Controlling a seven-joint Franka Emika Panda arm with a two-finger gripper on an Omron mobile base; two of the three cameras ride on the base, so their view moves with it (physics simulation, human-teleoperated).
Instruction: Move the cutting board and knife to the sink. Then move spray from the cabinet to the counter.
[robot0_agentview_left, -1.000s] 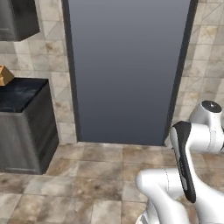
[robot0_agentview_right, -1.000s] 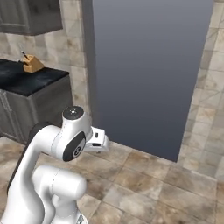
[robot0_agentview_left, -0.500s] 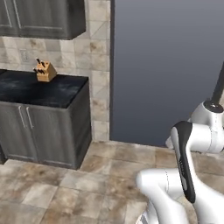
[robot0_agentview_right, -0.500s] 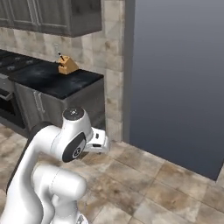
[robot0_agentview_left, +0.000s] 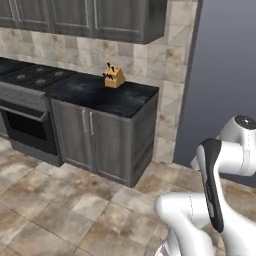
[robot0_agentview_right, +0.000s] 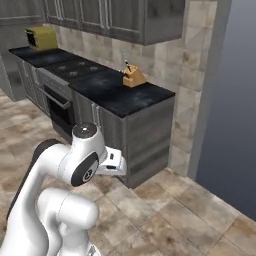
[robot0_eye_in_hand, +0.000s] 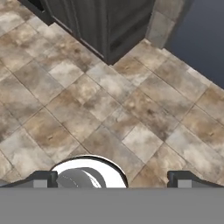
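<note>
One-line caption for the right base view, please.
Arm folded low before the black counter, a wooden knife block on top, stove and yellow oven beyond.

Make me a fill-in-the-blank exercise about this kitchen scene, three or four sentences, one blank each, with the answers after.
1. The wooden knife block stands on the black ____.
2. The claw points down at the tiled ____ with nothing between its tips.
3. The claw's jaws are ____.
4. At the far end of the counter in the right base view sits a small oven coloured ____.

Missing words: counter; floor; open; yellow
</note>
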